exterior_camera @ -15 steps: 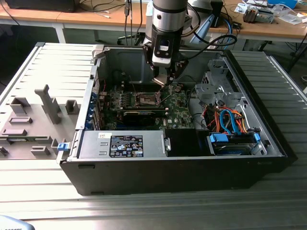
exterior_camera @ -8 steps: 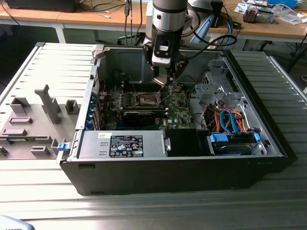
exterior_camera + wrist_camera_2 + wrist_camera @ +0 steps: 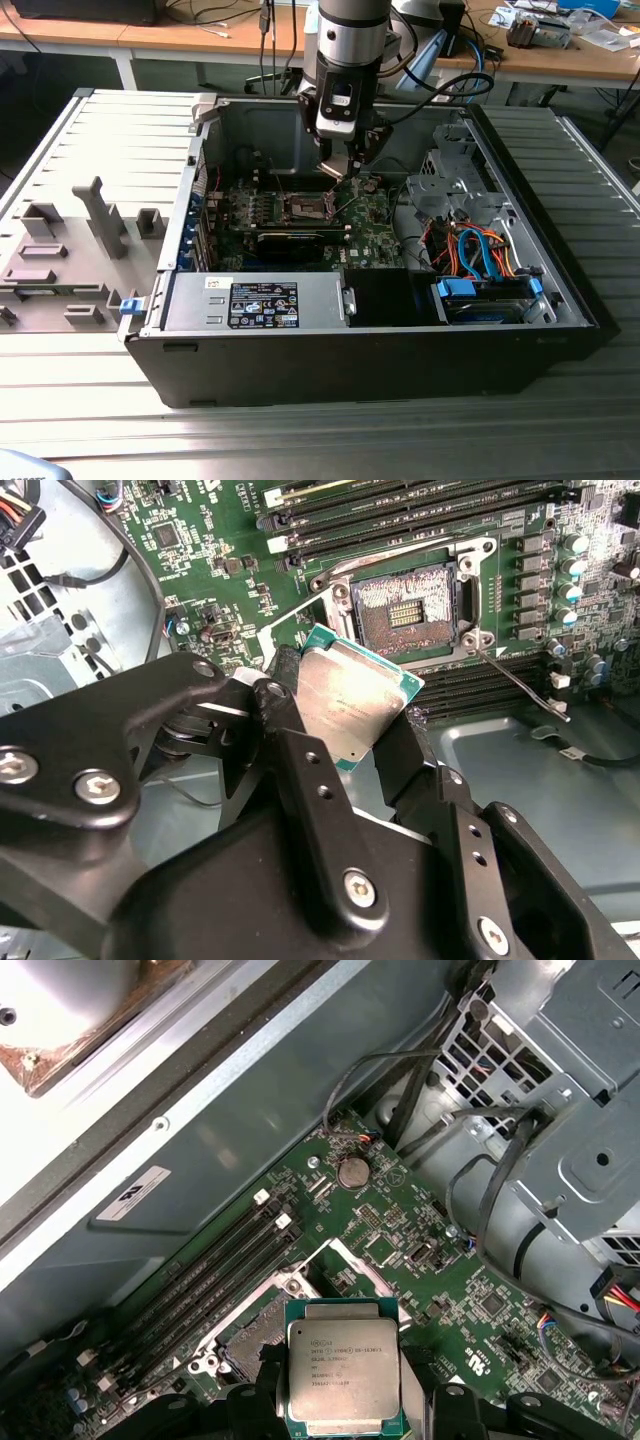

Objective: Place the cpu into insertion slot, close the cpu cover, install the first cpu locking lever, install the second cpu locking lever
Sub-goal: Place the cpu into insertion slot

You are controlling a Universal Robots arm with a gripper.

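Status at this frame: step one of four is underway and none is finished.

- The pincer (image 3: 345, 715) is pinching the cpu (image 3: 355, 695) by two opposite edges. The grey metal face is exposed in both wrist views, and the chip is tilted, not level.
- The cpu hangs in the air above the green board (image 3: 200, 540). It is near the insertion slot (image 3: 405, 610) but clearly apart from it, and nothing is seated.
- In the exterior view the pincer (image 3: 350, 165) sits inside the computer case (image 3: 560, 300), just to the far side of the socket and toward the exterior view's right. The case lies open on the ribbed metal desk (image 3: 300, 440).
- The slot is open and I can see its dark contact field with no chip in it.
- The cpu cover (image 3: 340, 1248) looks swung up off the socket. I read it as open, which it has to be for loading.
- One thin locking lever (image 3: 520, 680) is released and juts out away from the socket corner. I cannot make out the second lever with any confidence.

My tally of what is left: seating the chip, closing the cover, and both levers.
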